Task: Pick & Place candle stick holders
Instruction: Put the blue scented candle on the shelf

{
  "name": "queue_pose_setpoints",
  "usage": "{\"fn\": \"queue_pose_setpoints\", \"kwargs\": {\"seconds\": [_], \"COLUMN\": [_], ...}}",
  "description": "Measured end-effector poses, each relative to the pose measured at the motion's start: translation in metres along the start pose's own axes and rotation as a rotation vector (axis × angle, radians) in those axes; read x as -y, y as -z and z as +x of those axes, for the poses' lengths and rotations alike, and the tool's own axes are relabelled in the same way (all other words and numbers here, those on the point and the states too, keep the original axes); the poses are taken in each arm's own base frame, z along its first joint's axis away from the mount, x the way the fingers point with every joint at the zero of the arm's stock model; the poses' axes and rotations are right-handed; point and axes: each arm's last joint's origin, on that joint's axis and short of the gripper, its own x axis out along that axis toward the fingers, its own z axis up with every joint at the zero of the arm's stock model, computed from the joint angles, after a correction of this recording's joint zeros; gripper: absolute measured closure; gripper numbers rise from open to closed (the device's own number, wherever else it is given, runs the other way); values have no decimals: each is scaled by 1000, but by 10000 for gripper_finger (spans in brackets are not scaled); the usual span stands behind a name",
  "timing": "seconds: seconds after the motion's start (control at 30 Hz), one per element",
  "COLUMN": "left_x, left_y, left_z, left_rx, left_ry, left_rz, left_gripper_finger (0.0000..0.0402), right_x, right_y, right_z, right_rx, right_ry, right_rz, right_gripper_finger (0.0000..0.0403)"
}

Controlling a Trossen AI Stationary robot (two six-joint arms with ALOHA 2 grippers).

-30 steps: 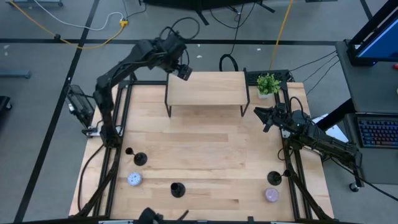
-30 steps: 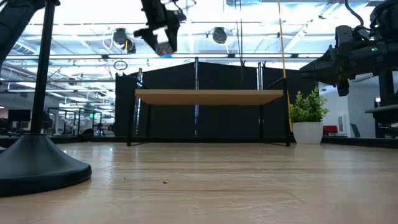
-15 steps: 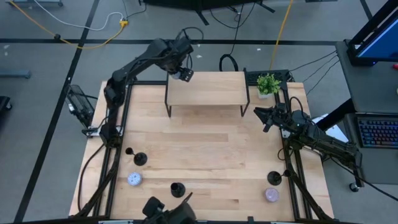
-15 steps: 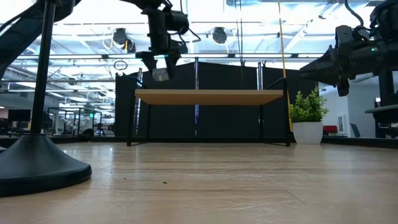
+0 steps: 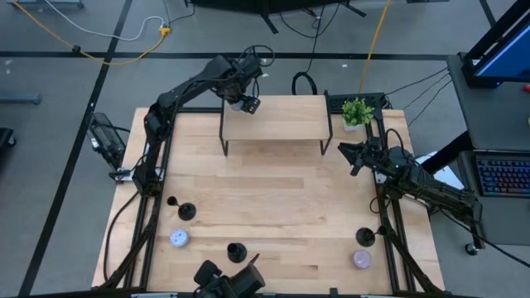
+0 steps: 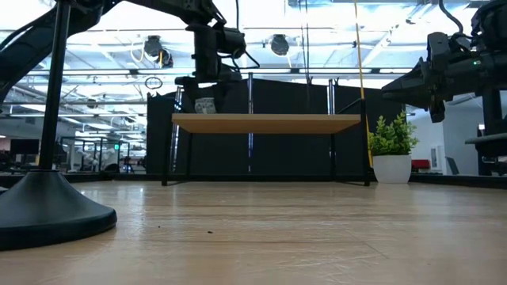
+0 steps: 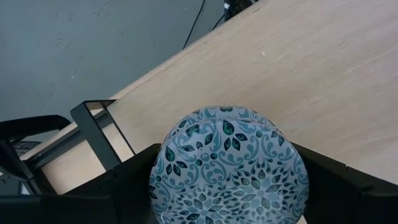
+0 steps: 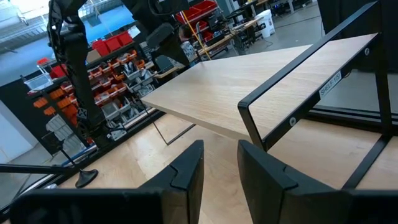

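My left gripper [image 5: 247,103] is over the far left corner of the raised wooden shelf [image 5: 277,120], shut on a round tin [image 7: 229,162] with a blue-patterned lid. In the low view the tin [image 6: 205,104] is right at the shelf top [image 6: 269,123]; whether it touches, I cannot tell. Three black candle stick holders stand on their disc bases on the table: near left [image 5: 185,211], near middle [image 5: 237,252], near right [image 5: 365,237]. One base looms at the low view's left [image 6: 47,210]. My right gripper [image 5: 346,151] waits level at the table's right, narrowly open on nothing [image 8: 219,168]. My left gripper pinches the tin's round side wall [image 7: 157,180] between its two fingers [image 7: 127,183], one on each opposite side. The fingers come steeply from above, pointing down. The tin sits level, lid up, at the shelf's far left corner.
A pale tin [image 5: 179,238] lies near left and a lilac tin [image 5: 362,258] near right. A small potted plant [image 5: 357,111] stands right of the shelf. A dark device [image 5: 228,280] sits at the near edge. The table's middle is bare wood.
My left gripper has come down with the tin from well above the shelf to its top at the far left corner, and has tipped to point more steeply down. The tin has stayed in the hold.
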Motion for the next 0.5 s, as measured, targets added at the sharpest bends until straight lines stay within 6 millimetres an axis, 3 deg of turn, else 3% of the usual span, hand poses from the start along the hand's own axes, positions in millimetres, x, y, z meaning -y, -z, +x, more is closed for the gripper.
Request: {"fn": "queue_pose_setpoints", "kwargs": {"seconds": [0.5], "left_x": [1], "left_y": [2], "left_z": [22], "left_rx": [-29], "left_ry": [-15], "left_rz": [0], "left_gripper_finger": [95], "right_x": [0], "right_y": [0], "right_z": [0], "right_rx": [0], "right_ry": [0], "right_rz": [0], "right_gripper_finger": [314]}}
